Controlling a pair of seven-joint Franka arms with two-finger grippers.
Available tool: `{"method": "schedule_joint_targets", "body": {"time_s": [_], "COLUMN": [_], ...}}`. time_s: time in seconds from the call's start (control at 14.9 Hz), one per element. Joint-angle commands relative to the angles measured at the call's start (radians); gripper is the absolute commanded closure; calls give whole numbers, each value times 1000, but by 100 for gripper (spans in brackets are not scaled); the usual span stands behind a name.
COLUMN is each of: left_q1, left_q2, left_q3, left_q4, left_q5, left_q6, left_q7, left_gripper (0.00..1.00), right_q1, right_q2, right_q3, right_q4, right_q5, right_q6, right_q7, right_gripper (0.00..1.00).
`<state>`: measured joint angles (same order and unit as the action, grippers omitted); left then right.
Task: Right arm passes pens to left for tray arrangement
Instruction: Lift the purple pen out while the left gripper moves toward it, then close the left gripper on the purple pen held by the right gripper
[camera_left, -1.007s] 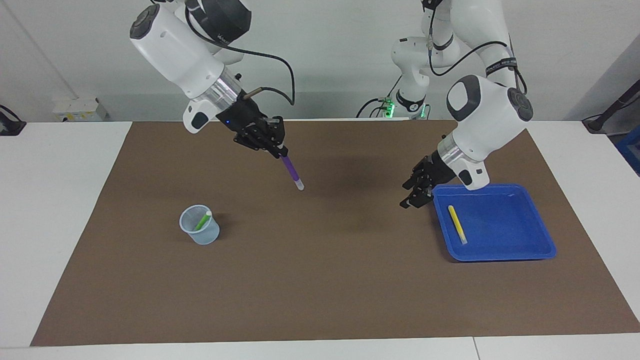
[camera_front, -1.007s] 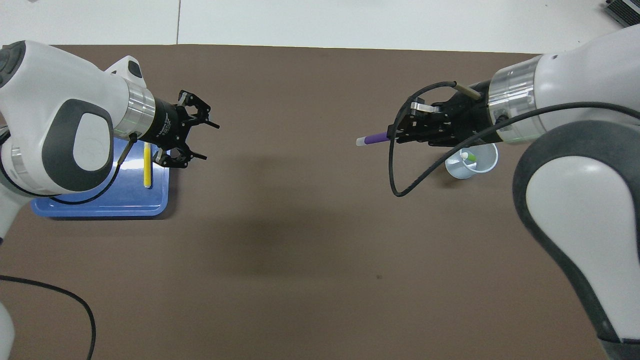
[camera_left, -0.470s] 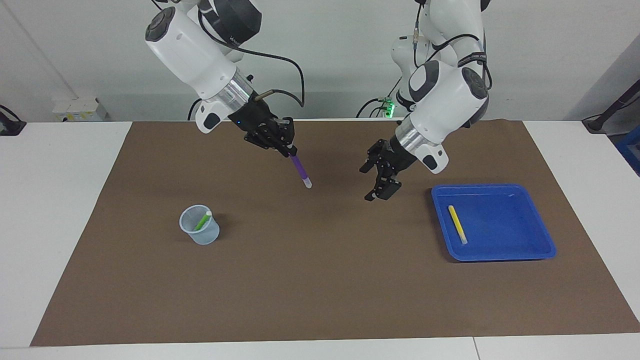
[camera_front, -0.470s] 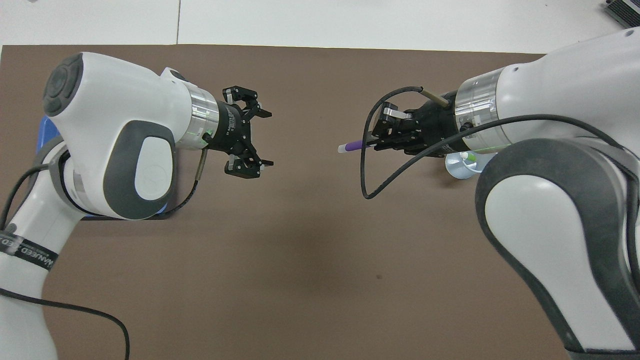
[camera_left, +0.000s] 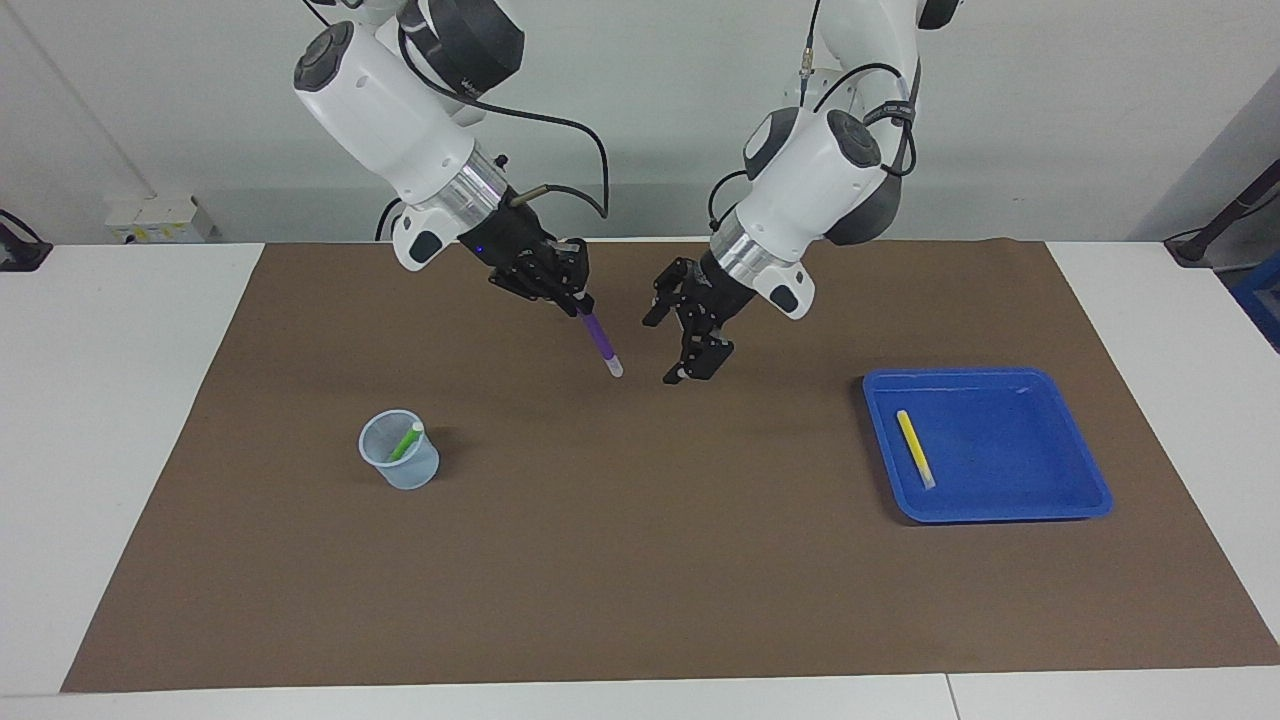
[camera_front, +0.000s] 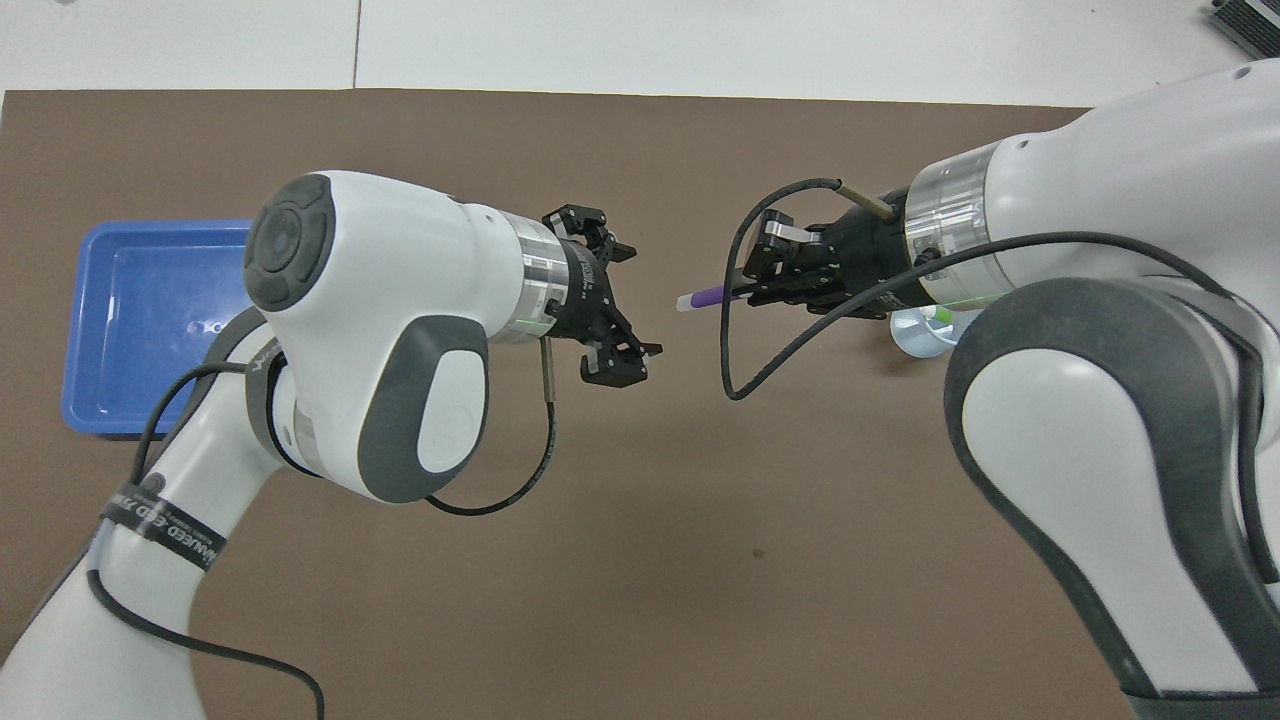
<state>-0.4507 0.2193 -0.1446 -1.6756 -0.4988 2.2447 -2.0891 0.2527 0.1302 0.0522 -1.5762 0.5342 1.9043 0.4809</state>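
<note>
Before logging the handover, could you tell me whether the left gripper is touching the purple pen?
Apart: the facing view shows brown mat between the open left gripper and the purple pen.

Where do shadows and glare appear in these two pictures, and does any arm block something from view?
Facing view: soft shadow on the brown mat beside the cup; faint glare on the blue tray rim nearest the robots. Overhead view: the left arm hides the yellow pen and part of the tray; the right arm hides most of the cup.
</note>
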Motion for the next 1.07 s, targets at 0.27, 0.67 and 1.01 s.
{"method": "schedule_joint_targets", "body": {"time_s": [0.27, 0.67, 1.01], "left_q1": [-112, -118, -118], "left_q2": [0, 0, 2], "left_q3": [17, 16, 17], "left_q4": [-29, -32, -32], "left_q5": [-14, -12, -3], "left_q6": [144, 148, 167], "left_q7": [-78, -95, -124], "left_gripper": [0, 23, 31], "right_q1": [-6, -7, -7], "right_q2": [-14, -14, -14], "right_q3": [3, 3, 3], "right_q4": [-25, -25, -25], "right_q5": [24, 24, 24], "right_q6": [13, 15, 15], "right_q7": [-4, -7, -7], "right_gripper": [100, 100, 100]}}
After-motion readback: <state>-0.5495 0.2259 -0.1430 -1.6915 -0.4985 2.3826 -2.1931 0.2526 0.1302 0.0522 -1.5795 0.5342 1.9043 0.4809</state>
